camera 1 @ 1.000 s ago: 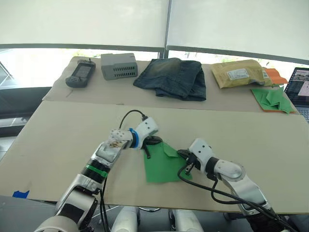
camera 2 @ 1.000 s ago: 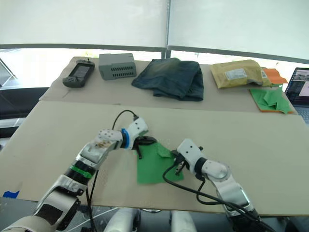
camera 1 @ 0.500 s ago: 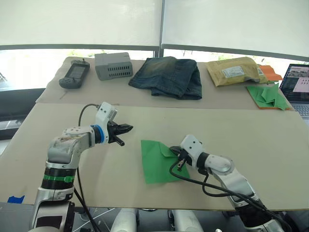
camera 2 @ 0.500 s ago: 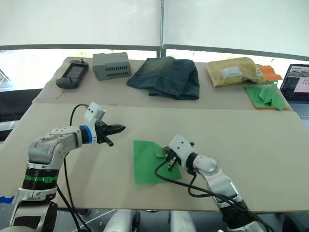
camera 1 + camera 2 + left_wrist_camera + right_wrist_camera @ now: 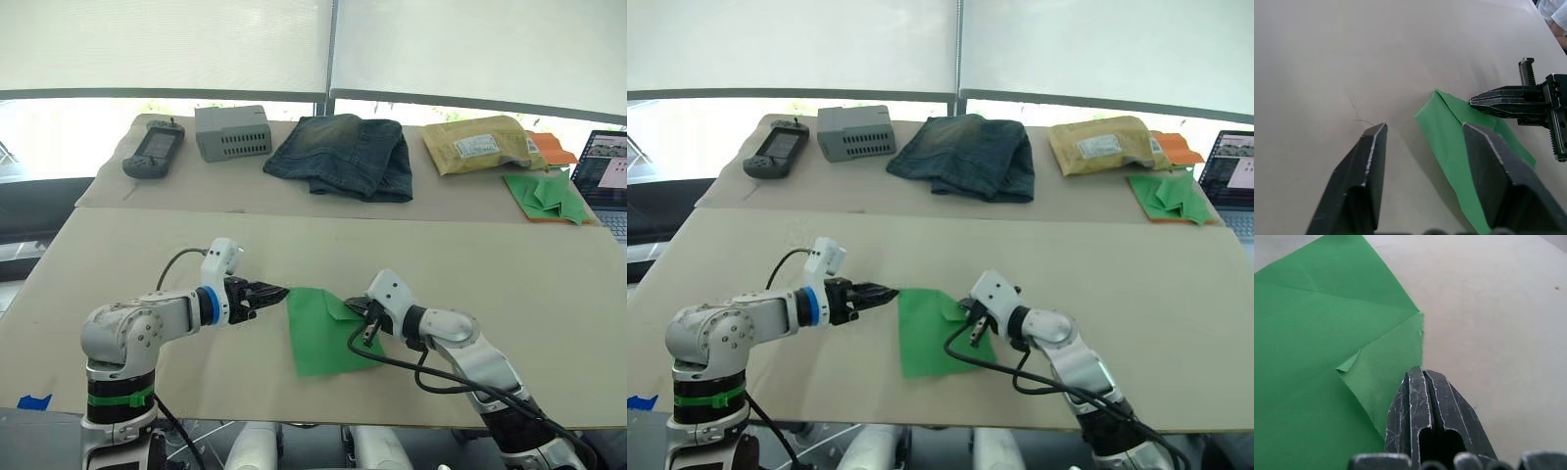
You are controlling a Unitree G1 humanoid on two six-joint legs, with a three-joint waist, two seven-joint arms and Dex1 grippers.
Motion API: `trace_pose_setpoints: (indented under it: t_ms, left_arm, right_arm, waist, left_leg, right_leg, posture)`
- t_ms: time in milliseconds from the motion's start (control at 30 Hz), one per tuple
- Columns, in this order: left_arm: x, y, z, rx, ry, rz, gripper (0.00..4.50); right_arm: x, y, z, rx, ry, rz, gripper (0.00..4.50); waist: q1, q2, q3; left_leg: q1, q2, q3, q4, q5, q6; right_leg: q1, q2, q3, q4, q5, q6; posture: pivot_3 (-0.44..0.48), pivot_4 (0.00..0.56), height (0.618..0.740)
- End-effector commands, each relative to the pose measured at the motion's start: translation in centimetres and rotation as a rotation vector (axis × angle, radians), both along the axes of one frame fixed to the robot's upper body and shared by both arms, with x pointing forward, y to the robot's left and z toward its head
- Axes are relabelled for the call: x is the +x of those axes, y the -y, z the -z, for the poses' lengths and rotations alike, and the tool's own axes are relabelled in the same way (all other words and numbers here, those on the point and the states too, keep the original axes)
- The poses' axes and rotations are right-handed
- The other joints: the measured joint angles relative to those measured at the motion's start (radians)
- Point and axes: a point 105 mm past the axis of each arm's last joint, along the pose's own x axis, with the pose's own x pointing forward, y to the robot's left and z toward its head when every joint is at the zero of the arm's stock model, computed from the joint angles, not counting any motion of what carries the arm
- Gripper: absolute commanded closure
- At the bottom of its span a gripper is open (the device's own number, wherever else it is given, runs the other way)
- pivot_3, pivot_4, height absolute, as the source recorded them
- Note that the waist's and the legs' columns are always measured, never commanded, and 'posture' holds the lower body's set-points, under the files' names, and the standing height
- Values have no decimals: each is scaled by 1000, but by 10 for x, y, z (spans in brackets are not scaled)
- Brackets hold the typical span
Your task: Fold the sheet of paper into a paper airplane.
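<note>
Here the sheet of paper lies flat on the desk, one corner folded over. The left claw, fingers apart, is at its far left corner; the right claw, fingers together, presses the folded flap. A push could skid or crumple the sheet.

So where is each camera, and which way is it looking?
Left eye, right eye: on the head, looking down over both arms at the table and the sheet of paper.
Left wrist: looks along open left fingers at the paper's corner; the right gripper shows.
Right wrist: looks along shut right fingers resting on the paper's folded flap.
All share the paper.
</note>
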Motion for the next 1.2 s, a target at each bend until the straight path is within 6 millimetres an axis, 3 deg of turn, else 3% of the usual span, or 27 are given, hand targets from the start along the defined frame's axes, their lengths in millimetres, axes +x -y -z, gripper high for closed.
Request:
trace_pose_setpoints:
  t_ms: [33, 200, 300, 600, 700, 1000, 1200]
  left_arm:
    - [-4, 10, -10, -26, 27, 28, 703]
    - [-11, 23, -5, -50, -13, 58, 703]
    - [-13, 24, -3, -47, -30, 62, 1488]
    - [-13, 27, -4, -84, -53, 58, 4477]
    - [-6, 27, -8, -88, -30, 51, 4477]
    - [36, 28, -26, -15, 135, 107, 4477]
    - [46, 28, -18, 106, 251, 175, 4477]
  right_arm:
    - [-7, -9, -12, 28, 30, -58, 4500]
    - [-3, -1, -18, 17, 52, -38, 4500]
    - [-2, 2, -16, 9, 50, -26, 4500]
    - [0, 6, -14, 1, 52, 4, 4500]
    - [4, 8, -20, 1, 78, 18, 4500]
    - [25, 18, -67, 21, 231, 66, 4500]
    - [26, 21, -72, 22, 245, 85, 4500]
  waist:
    - [-1, 0, 0]
    - [2, 0, 0]
    - [2, 0, 1]
    - [3, 0, 1]
    - [3, 0, 1]
    - [5, 0, 2]
    - [6, 0, 2]
  left_leg:
    - [0, 0, 0, 0, 0, 0]
    - [-1, -1, 0, 0, 0, 0]
    - [-1, -1, 0, 0, 0, 0]
    - [-1, -1, 0, 0, 0, 0]
    - [-1, -1, 0, 0, 0, 0]
    - [-1, -1, 2, -1, 0, 0]
    - [-5, -2, 1, -3, 0, 0]
  right_leg:
    - [0, 0, 0, 0, 0, 0]
    - [0, 0, 0, 0, 0, 0]
    - [0, 0, 0, 0, 0, 0]
    - [0, 0, 0, -1, 0, 0]
    - [0, 0, 0, -1, 0, 0]
    - [-1, 0, 0, -1, 0, -1]
    - [-4, -1, 0, -3, 1, -3]
  posture:
    - [0, 150, 728]
    - [0, 150, 728]
    - [0, 150, 728]
    - [0, 150, 728]
    - [0, 150, 728]
    - [0, 150, 728]
    - [0, 150, 728]
